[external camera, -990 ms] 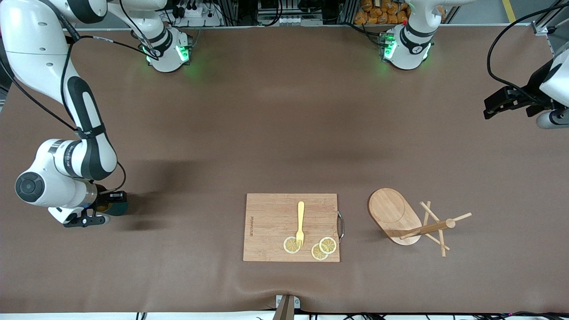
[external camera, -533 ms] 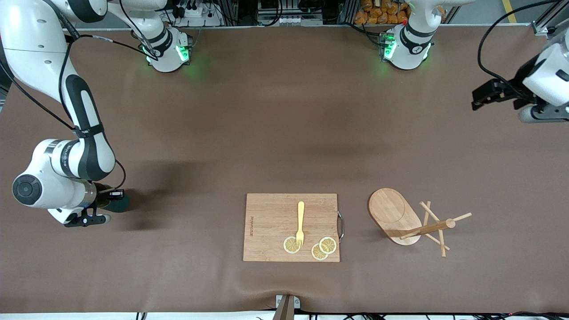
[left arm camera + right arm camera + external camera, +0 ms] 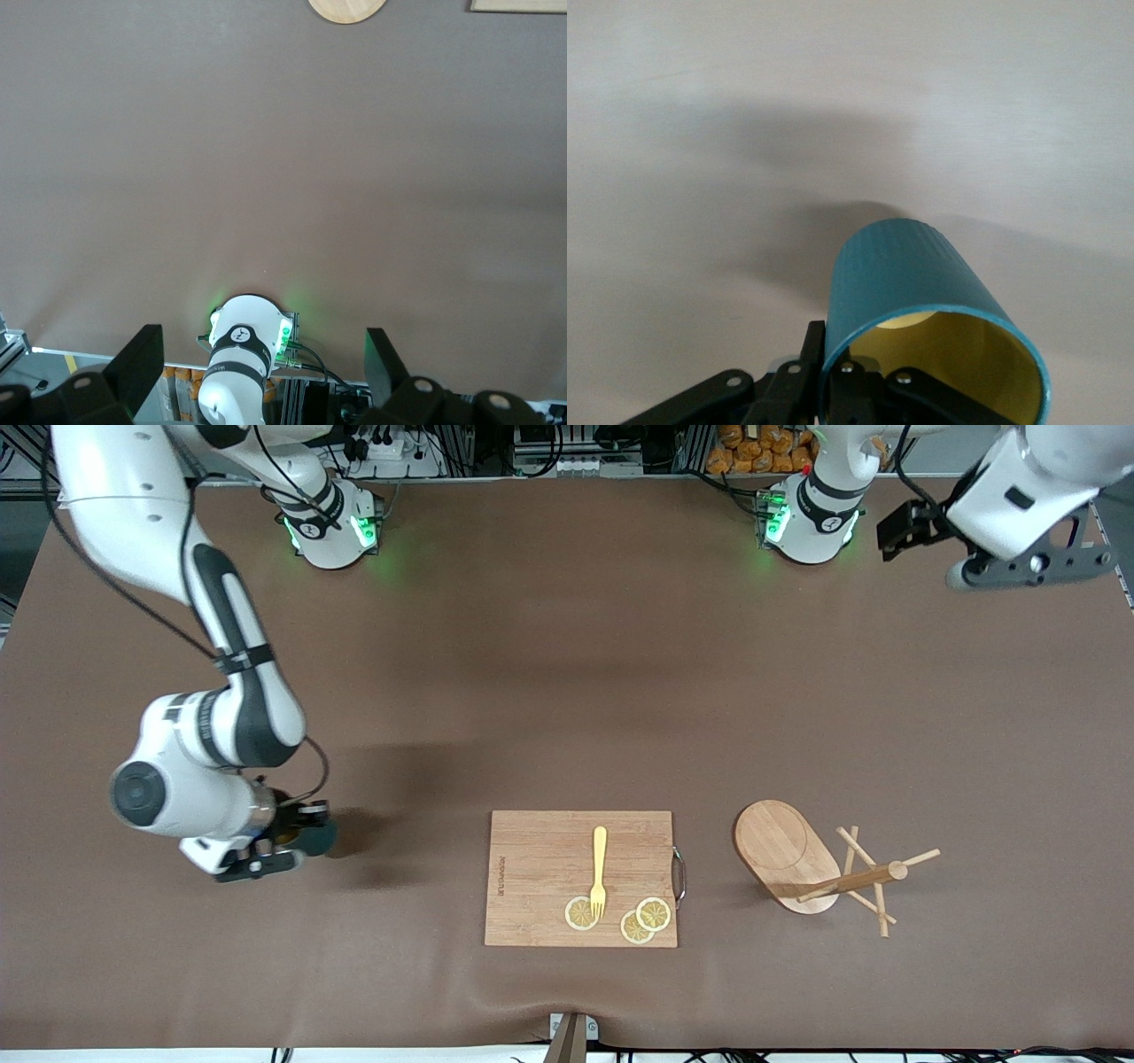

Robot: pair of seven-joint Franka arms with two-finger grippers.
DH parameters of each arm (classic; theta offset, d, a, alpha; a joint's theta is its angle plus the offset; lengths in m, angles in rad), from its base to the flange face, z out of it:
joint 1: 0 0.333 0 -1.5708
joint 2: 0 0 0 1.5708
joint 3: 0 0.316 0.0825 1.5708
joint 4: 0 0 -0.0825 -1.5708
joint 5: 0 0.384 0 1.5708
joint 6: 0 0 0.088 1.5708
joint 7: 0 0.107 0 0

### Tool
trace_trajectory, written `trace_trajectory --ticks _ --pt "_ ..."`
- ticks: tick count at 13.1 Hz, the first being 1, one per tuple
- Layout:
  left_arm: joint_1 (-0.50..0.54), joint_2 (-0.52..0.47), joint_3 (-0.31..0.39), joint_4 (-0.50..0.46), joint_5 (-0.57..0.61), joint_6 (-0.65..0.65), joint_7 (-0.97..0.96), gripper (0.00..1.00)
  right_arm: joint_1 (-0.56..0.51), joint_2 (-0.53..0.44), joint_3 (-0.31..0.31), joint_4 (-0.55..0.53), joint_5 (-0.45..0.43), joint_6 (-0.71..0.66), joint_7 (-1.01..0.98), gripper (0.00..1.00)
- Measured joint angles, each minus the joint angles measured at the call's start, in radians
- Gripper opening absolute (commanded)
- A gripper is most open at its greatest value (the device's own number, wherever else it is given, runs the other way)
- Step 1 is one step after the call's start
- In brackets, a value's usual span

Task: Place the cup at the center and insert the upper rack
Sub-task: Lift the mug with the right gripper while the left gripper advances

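Cup (image 3: 314, 837) in right gripper (image 3: 283, 841) now nearer cutting board (image 3: 540, 877).

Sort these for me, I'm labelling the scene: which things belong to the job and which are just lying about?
Job: cup, held by the right gripper; upper rack, standing upright; left gripper, waiting above the table.

Lying about: cutting board, fork, lemon slices.
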Motion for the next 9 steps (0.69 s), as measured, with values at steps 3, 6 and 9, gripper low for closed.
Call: trace_trajectory --ticks 3,6,9 --pt "-0.002 0.035 -0.001 -0.004 0.011 0.140 0.001 1.00 0.150 -0.007 0.003 0.000 0.005 -0.017 0.117 0.00" --pt "-0.035 0.092 -0.026 0.008 0.016 0.274 0.001 1.00 0.307 -0.007 0.003 0.000 0.006 -0.016 0.297 0.00" --pt "-0.037 0.099 -0.028 0.017 0.016 0.290 0.013 1.00 0.430 -0.010 0.003 0.004 0.007 -0.016 0.373 0.00"
